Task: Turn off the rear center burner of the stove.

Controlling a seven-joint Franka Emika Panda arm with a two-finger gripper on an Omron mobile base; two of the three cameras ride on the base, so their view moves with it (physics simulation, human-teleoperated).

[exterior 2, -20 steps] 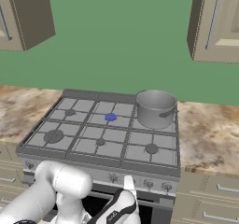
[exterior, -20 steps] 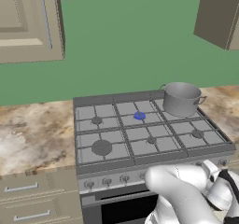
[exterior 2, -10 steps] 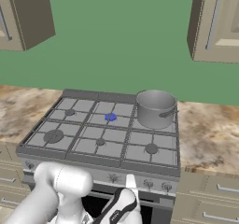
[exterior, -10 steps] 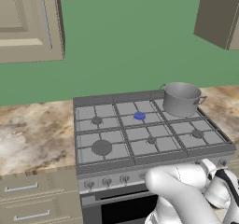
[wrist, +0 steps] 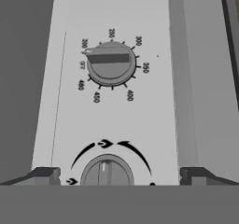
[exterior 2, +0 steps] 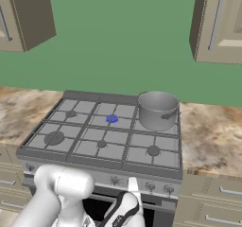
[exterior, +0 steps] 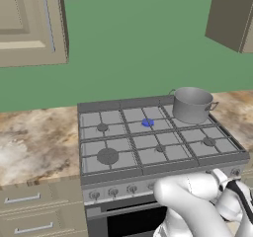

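Stove [exterior: 163,168]: grey 6-burner gas range w/ grid grates, set in marble-look counter [exterior: 34,147]. Rear center burner [exterior: 147,123]: glowing blue, back row, middle, just left of steel pot [exterior: 191,104] on rear right grate. Gripper [wrist: 116,176]: fingers spread wide, nothing held, close to front panel; lower knob [wrist: 107,173] between tips, dial knob w/ temp numbers [wrist: 110,63] beyond it.

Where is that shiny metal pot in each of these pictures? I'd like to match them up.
Left base view: the pot sits at the stove's back right corner.
Right base view: the pot sits at the back right, right of the glowing blue burner.
Hand view: not in it; this picture looks at control knobs.
Shared landmark: the blue burner, just left of the pot.
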